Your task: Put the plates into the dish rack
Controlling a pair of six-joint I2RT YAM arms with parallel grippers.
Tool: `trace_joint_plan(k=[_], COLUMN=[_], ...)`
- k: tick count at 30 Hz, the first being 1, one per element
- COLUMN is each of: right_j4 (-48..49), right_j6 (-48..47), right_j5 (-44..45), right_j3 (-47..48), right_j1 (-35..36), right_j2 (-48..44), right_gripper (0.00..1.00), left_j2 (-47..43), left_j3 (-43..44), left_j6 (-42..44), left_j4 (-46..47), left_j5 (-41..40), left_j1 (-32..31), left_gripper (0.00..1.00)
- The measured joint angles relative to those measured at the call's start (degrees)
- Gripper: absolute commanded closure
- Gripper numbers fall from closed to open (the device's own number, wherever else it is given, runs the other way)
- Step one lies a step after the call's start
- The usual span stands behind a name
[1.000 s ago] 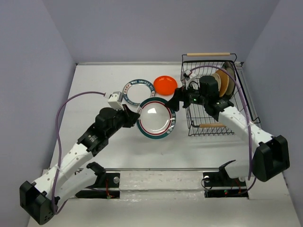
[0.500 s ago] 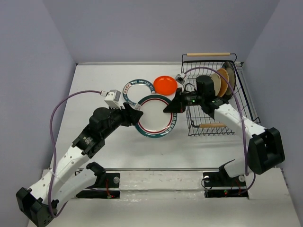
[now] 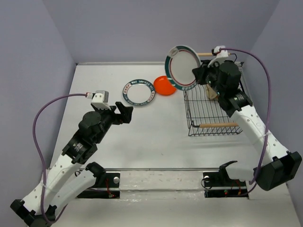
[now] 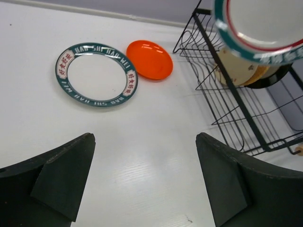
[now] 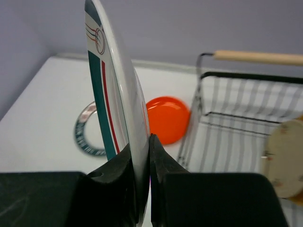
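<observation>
The white table (image 3: pixel 142 137) carries three things. A white plate with a dark green lettered rim (image 3: pixel 138 91) lies flat toward the far side, with the small orange plate (image 3: pixel 164 85) flat just beside it on the right. Right of both stands the black wire dish rack (image 3: pixel 215 125), near the table's right edge

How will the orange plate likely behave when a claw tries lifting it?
The orange plate looks glossy, with bright highlights, so it probably slips easily. It lies flat on the smooth white table, rim low, so a push would likely slide it rather than tip it. It looks rigid and small, probably light.
</observation>
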Motion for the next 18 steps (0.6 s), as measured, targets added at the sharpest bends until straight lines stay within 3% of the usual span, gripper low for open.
trace_joint_plan(k=[4,8,13,18], right_j4=[1.07,4.11,5.55,6.16], right_j6=[-4.63,-10.19,-13.88,-17.22], right_j5=[17.05,25.62,27.12,27.41], right_j3=[3.5,4.28,4.24,3.8], right_j1=[-4.04,-9.44,-14.93,-15.34], right_j2=[0.17,4.2,13.05,18.45], right_gripper=[0.93,0.93,0.93,0.93], left_j2=[1.18,2.54,2.6,2.45], left_j3=[-0.76,-0.83,-0.87,-0.87], left_j6=[1.77,2.69,3.06,3.08], left_j4=[-1.99,-2.45,-2.56,-2.49], left_j5=[-1.33,-1.01,-0.52,-0.26], left_j1=[0.02,0.02,0.02,0.22], left_gripper=[0.01,0.01,0.01,0.01])
